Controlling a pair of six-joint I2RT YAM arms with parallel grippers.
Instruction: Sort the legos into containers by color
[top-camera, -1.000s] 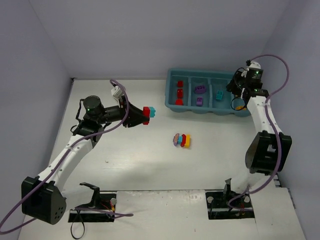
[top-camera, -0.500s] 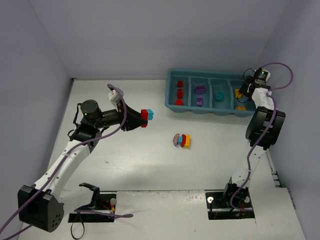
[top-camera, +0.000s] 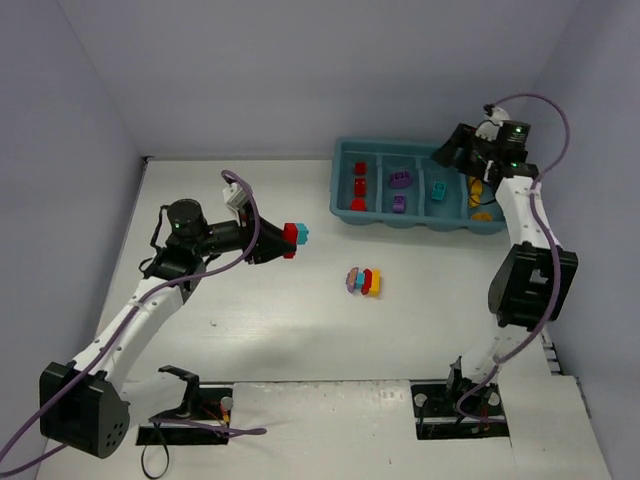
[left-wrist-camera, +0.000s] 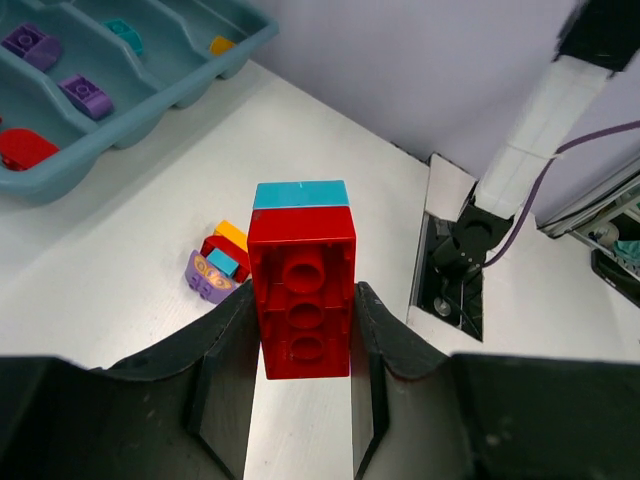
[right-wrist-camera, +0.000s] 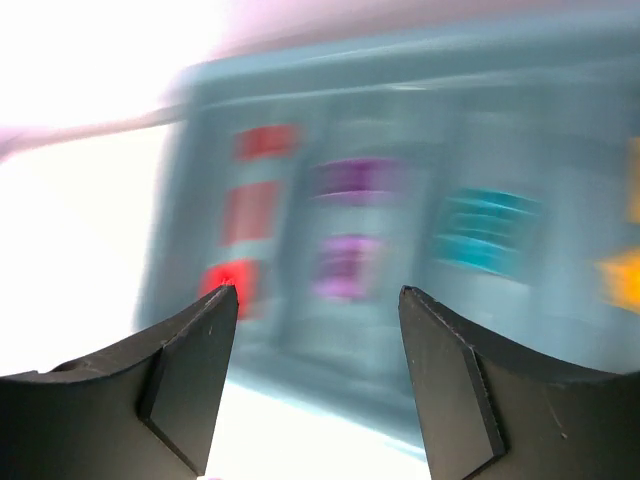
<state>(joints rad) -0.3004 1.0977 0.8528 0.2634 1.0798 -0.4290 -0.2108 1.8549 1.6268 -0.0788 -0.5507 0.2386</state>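
Note:
My left gripper (top-camera: 284, 240) hangs over the middle of the table, shut on a red brick (top-camera: 291, 235) (left-wrist-camera: 303, 300) with a cyan brick (left-wrist-camera: 300, 194) stuck on its far end. A multicoloured stack of legos (top-camera: 364, 280) (left-wrist-camera: 215, 265) lies on the table ahead of it. The teal tray (top-camera: 420, 226) (left-wrist-camera: 150, 100) (right-wrist-camera: 380, 370) holds red (top-camera: 358, 186), purple (top-camera: 400, 179), cyan (top-camera: 438, 190) and orange (top-camera: 481, 214) legos, one colour per container. My right gripper (top-camera: 450, 152) (right-wrist-camera: 315, 291) hovers over the tray's back right, open and empty; its view is blurred.
The tray stands against the back right of the white table (top-camera: 250, 320), close to the right wall. Both arm mounts (top-camera: 190, 410) (top-camera: 462, 405) sit at the near edge. The right arm (top-camera: 530, 280) rises along the table's right side.
The right gripper has lifted from the tray's rightmost compartment, swung up and left over the tray's back, and its jaws have spread. The left gripper holds its bricks almost unmoved.

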